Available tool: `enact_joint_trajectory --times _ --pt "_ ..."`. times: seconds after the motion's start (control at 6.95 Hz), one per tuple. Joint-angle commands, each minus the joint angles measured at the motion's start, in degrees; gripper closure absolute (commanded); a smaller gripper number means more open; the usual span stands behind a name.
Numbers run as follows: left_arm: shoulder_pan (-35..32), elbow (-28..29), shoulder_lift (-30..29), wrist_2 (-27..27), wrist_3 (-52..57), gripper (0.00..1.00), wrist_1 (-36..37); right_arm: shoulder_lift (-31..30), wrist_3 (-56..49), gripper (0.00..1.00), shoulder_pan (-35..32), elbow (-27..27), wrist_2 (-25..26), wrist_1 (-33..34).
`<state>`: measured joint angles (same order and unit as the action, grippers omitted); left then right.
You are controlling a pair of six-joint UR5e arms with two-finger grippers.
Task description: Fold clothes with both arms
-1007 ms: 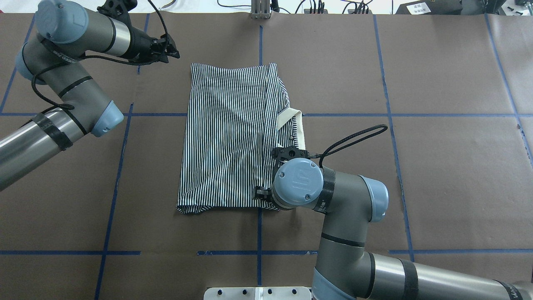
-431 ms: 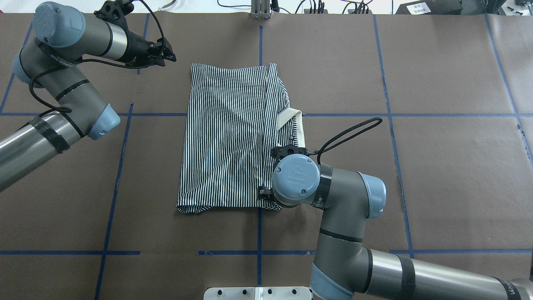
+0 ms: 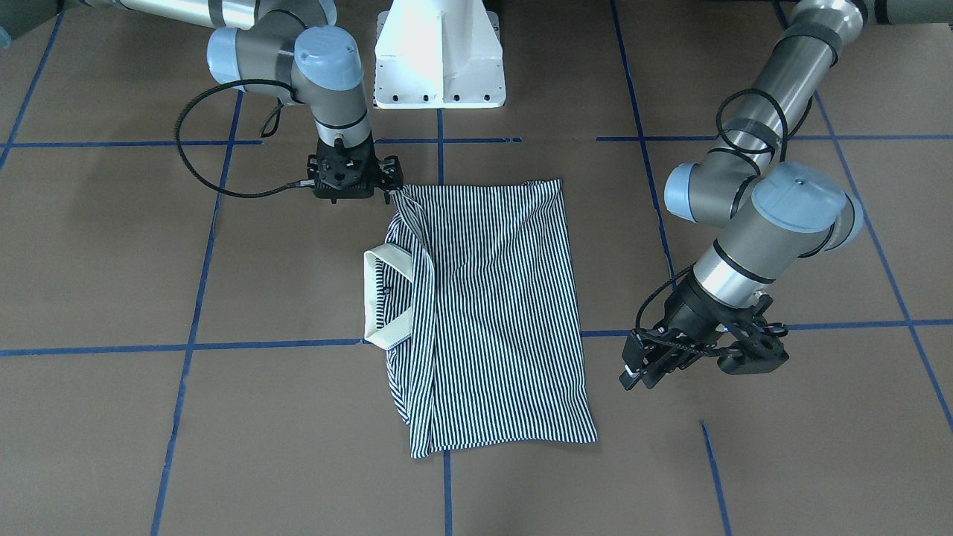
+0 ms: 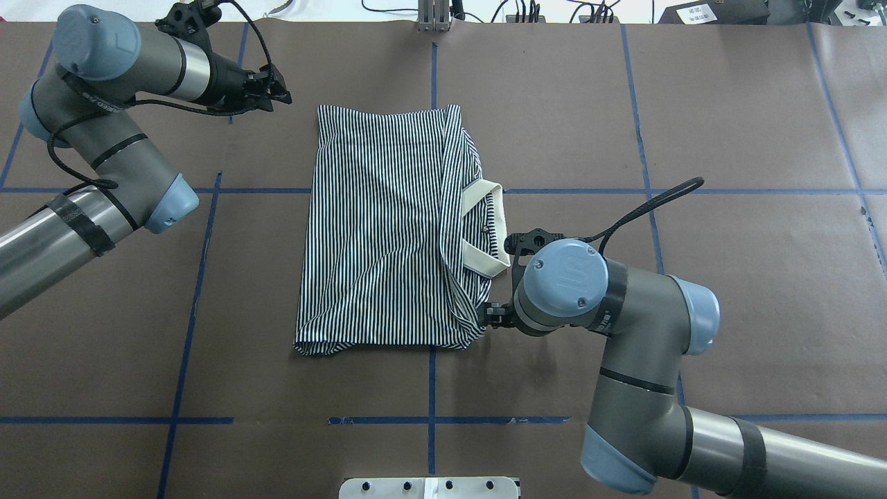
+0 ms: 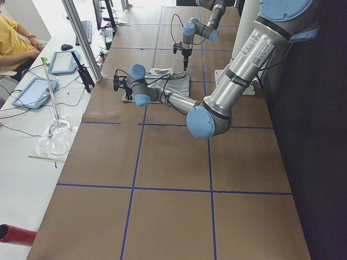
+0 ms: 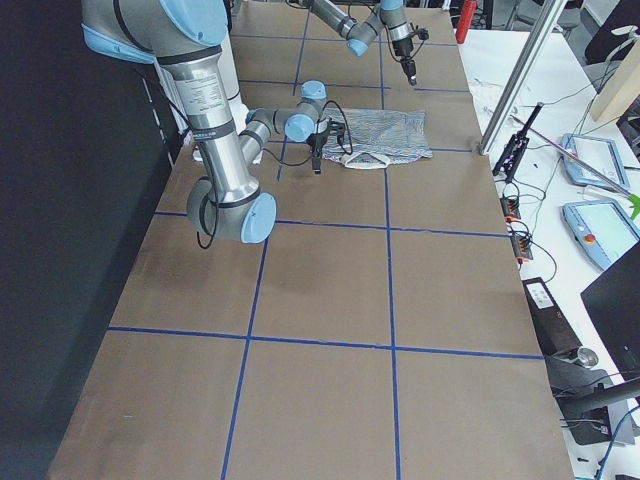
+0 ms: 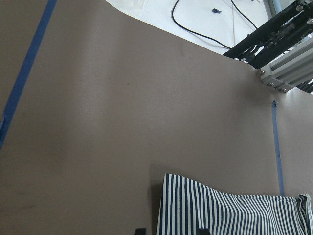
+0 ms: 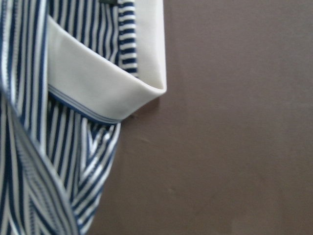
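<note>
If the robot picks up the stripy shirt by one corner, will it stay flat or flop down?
Probably flop: the striped shirt lies wrinkled and folded over itself, so it looks soft. The cream collar stands in a loop, so it may be stiffer.

Soft cloth shirt (image 4: 374,229); matt paper table (image 4: 748,125)

bright, even room light from above; shadows soft and short.
fixed top views sharp; faint grey shadow on the table (image 4: 762,277) beneath each arm, pale sheen along the metal tube of the left arm (image 3: 782,67). both side views bow at the edges; the robot-side flank drops to near black, the white bench (image 5: 16,173) washes out. left wrist view clear, white strip along its top blown out. right wrist view soft all over: polo shirt (image 8: 29,161) stripes smeared, collar (image 8: 98,73) almost clipped.
</note>
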<state>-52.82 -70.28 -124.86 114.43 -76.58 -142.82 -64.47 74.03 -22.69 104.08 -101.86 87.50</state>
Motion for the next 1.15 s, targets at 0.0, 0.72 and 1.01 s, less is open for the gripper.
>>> enact_joint_trajectory --times 0.0,0.72,1.01 --pt "0.0 -0.12 0.05 0.0 0.12 0.54 0.0 -0.58 -0.56 0.0 -0.08 1.74 0.34 0.04" --pt "0.0 -0.21 0.14 0.0 0.03 0.54 0.0 11.13 19.33 0.0 0.96 -6.7 5.93 -2.58" --pt "-0.09 -0.3 0.14 0.0 0.03 0.54 0.0 10.07 28.31 0.01 4.03 -6.87 10.61 -2.86"
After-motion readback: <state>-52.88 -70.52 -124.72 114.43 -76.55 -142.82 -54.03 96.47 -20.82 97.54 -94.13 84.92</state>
